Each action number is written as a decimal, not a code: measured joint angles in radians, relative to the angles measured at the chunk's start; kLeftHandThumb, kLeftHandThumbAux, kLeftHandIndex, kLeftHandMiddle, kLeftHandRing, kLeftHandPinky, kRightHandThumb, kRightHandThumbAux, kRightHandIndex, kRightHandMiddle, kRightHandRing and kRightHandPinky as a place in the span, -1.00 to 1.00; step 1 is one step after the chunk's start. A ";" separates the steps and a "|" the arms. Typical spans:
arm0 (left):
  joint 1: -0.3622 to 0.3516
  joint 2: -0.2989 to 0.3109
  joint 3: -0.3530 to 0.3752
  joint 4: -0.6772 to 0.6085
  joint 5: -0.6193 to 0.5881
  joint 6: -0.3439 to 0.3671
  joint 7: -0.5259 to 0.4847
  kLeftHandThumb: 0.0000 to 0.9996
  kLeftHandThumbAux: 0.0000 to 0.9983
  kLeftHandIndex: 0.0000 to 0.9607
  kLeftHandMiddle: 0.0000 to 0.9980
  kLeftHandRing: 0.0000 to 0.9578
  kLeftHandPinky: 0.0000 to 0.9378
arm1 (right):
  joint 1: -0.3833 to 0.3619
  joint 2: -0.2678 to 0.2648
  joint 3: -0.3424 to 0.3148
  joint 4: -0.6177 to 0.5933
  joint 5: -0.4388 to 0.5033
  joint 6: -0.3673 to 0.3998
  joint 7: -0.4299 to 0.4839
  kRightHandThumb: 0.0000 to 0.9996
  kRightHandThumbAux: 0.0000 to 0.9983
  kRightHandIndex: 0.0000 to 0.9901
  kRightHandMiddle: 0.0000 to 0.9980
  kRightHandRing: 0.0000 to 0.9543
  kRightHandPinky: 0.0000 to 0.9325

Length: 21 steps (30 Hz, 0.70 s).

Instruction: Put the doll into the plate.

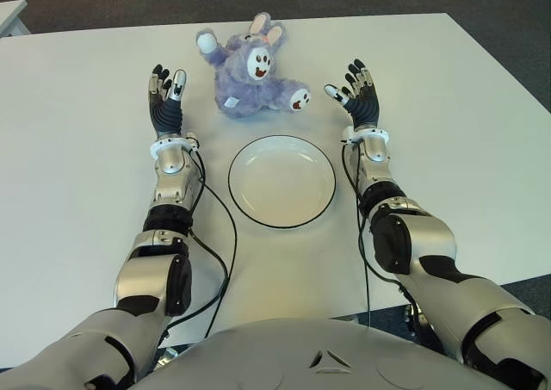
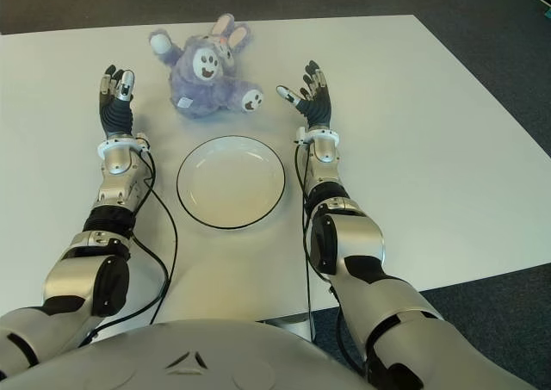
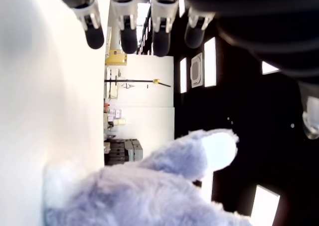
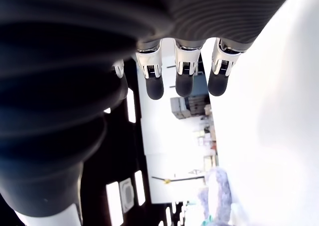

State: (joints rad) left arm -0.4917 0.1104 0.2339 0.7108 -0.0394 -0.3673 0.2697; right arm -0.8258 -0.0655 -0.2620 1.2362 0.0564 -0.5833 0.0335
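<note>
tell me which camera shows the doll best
The left eye view: the whole doll lies on the table, beyond the plate. The right eye view shows much the same. The left wrist view shows only fur, the right wrist view a sliver.

Purple doll (image 1: 254, 71) beyond empty plate (image 1: 281, 181)

a purple doll (image 1: 250, 71) lies on the white table (image 1: 77, 149) beyond the plate (image 1: 281, 182), between the open left hand (image 1: 166, 97) and right hand (image 1: 357, 89).
</note>
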 measured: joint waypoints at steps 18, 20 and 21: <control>0.000 0.035 -0.006 -0.045 0.045 -0.042 0.035 -1.00 -0.25 -1.00 -0.86 -0.88 -1.00 | -0.001 -0.001 0.001 0.003 -0.001 0.001 0.000 -0.93 0.63 -0.94 -0.95 -0.96 -0.90; 0.001 0.035 -0.007 -0.045 0.050 -0.047 0.038 -1.00 -0.25 -1.00 -0.87 -0.88 -1.00 | -0.001 -0.001 0.001 0.003 -0.001 0.002 0.000 -0.93 0.63 -0.94 -0.95 -0.96 -0.90; 0.001 0.035 -0.007 -0.045 0.052 -0.050 0.039 -1.00 -0.25 -1.00 -0.87 -0.89 -1.00 | -0.001 -0.001 0.001 0.003 -0.001 0.002 0.000 -0.93 0.63 -0.94 -0.95 -0.96 -0.90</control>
State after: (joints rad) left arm -0.4911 0.1456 0.2268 0.6655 0.0123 -0.4177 0.3090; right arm -0.8269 -0.0663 -0.2607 1.2395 0.0554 -0.5817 0.0332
